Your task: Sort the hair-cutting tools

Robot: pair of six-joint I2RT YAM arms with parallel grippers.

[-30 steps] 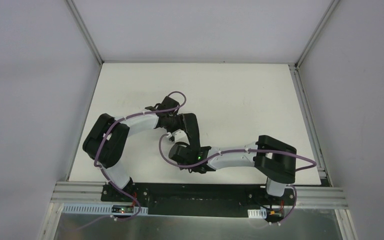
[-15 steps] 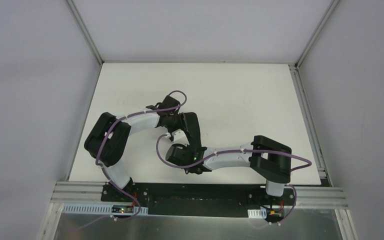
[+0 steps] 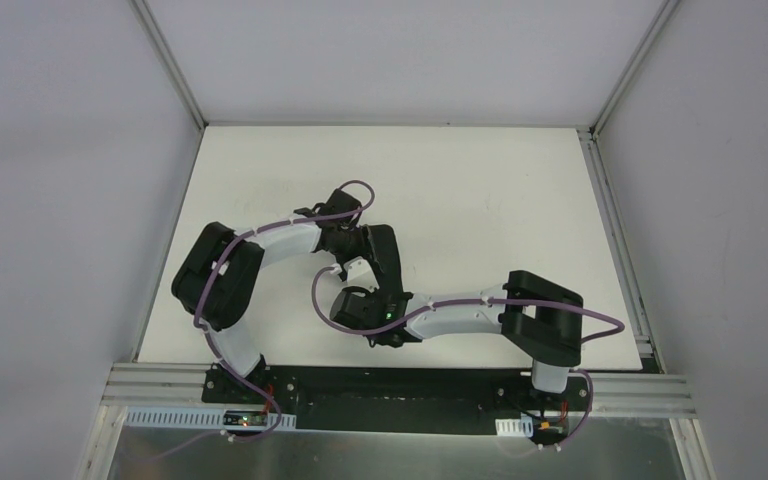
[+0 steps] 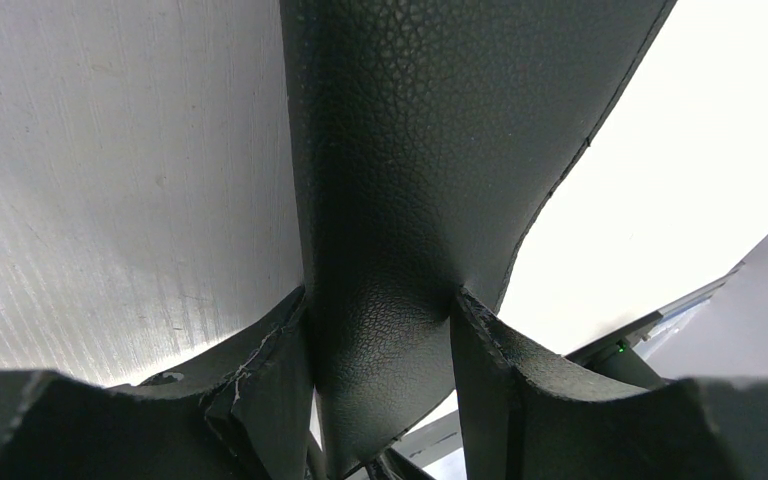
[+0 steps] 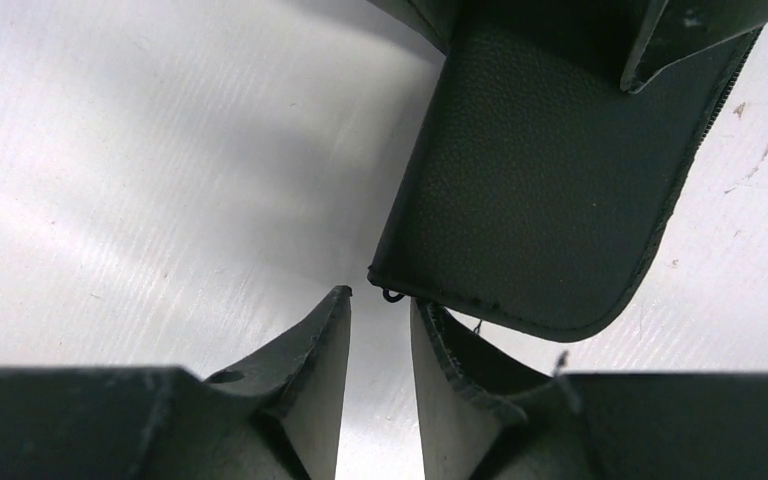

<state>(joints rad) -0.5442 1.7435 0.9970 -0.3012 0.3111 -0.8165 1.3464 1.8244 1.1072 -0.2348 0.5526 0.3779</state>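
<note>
Both arms meet in the middle of the white table [image 3: 480, 190], and all the action is on the black zip case [image 4: 410, 150]. The left gripper [image 4: 380, 335] has it clamped: both fingers [image 4: 270, 370] press flat against the grained sides, jaws closed on it, and the case's long axis runs straight out from the fingers, away from the wrist. From the right wrist camera the case slants down from the upper right, with the zip edge along its right side and a rounded corner at the bottom. Its squarer near corner points right at the right gripper [image 5: 380, 310]. That gripper is only a sliver apart, bare table showing in the slim gap and nothing held between the pads. Its right fingertip [image 5: 450, 335] sits just at the case's lower edge, though actual contact is hard to call. A tiny dark loop [image 5: 391, 296] hangs at the case's corner, right at the mouth of the gap. The hair-cutting tools can't be made out in any view.
</note>
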